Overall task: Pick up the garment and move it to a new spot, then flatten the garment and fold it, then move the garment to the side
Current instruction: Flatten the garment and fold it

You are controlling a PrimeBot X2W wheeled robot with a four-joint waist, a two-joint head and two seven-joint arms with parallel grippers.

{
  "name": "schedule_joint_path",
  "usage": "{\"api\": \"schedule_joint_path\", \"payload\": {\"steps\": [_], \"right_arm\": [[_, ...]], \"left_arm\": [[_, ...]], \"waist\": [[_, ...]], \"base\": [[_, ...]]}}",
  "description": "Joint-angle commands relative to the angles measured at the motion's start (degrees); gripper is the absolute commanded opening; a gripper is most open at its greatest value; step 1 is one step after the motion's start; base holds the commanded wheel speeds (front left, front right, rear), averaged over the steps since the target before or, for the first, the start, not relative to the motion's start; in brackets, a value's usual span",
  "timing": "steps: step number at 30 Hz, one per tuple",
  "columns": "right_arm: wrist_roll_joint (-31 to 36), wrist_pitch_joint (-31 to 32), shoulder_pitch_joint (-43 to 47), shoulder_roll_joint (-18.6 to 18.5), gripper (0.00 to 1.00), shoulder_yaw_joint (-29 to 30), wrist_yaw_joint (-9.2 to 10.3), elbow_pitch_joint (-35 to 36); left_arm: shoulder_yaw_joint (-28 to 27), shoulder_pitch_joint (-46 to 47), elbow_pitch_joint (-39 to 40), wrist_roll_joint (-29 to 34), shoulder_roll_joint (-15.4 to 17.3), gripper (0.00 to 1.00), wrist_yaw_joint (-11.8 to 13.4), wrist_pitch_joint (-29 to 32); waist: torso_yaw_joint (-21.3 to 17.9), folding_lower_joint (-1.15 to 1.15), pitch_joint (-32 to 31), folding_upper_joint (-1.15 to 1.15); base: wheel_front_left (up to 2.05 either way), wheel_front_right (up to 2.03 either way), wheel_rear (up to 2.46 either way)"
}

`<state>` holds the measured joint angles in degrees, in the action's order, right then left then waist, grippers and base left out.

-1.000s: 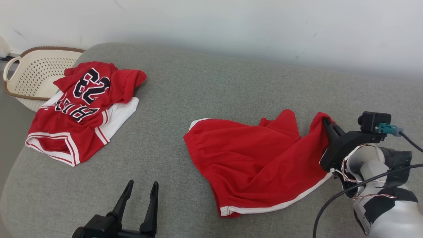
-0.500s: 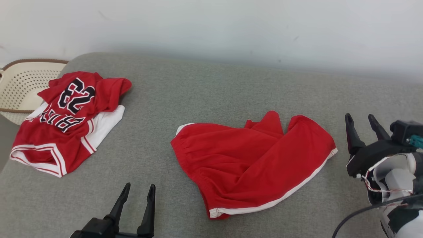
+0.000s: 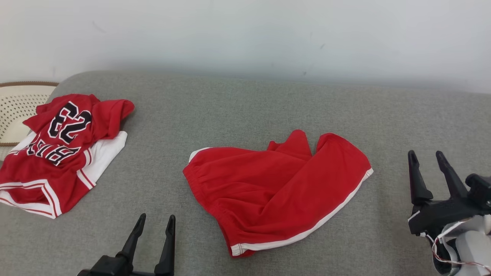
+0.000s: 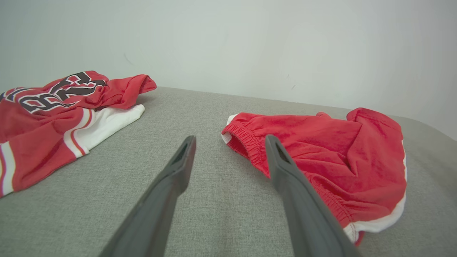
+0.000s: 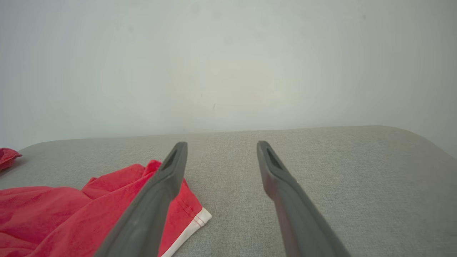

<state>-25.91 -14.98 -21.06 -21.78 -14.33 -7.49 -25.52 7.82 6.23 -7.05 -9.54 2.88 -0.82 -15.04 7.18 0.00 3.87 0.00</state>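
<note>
Whereas a second ago the right gripper (image 3: pixel 425 153) pinched the right-hand corner of the red shorts (image 3: pixel 276 191) and held that edge raised, it now stands clear of them with its two dark fingers spread wide and nothing between them. The shorts have dropped onto the grey cushion (image 3: pixel 230 111) and lie loose, the leg that was lifted now spread out with its white trim on the fabric. The head view itself has swung since then, so the red jersey (image 3: pixel 61 153) and the pale basket (image 3: pixel 17 109) sit further left in it without having moved. The left gripper (image 3: pixel 157 216) hangs as before at the lower left, fingers wide apart and empty.

The shorts lie in the middle of the cushion between the two grippers, touching neither. Their waistband points toward the left gripper, and the left wrist view shows it ahead of the fingertips and running off to their right. Their white-trimmed leg corner points toward the right gripper. In the right wrist view that corner shows just right of the left finger, within the view through the gap.
</note>
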Motion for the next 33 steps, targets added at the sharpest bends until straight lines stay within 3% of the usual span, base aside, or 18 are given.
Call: {"api": "schedule_joint_path", "payload": {"steps": [1, 13, 33], "right_arm": [[1.1, -0.3, 0.9, 0.2, 1.00, 0.7, 0.00, 1.2], [7.9, 1.0, 12.1, 5.2, 1.00, 6.3, 0.00, 17.2], [12.6, 4.4, 22.3, 12.1, 1.00, 12.8, 0.00, 23.9]], "left_arm": [[-0.2, -0.7, 0.2, 0.9, 0.0, 1.00, 0.1, -0.2], [-4.2, -3.5, 1.4, 2.3, 0.0, 1.00, 0.1, -0.2], [-8.2, -7.1, 1.2, 3.5, 0.1, 1.00, 0.2, -0.2]], "waist": [[-0.4, 0.00, -0.2, 0.00], [-3.5, 0.00, -2.2, 0.00], [-5.2, 0.00, -5.7, 0.00]], "base": [[0.00, 0.00, 0.00], [0.00, 0.00, 0.00], [0.00, 0.00, 0.00]]}}
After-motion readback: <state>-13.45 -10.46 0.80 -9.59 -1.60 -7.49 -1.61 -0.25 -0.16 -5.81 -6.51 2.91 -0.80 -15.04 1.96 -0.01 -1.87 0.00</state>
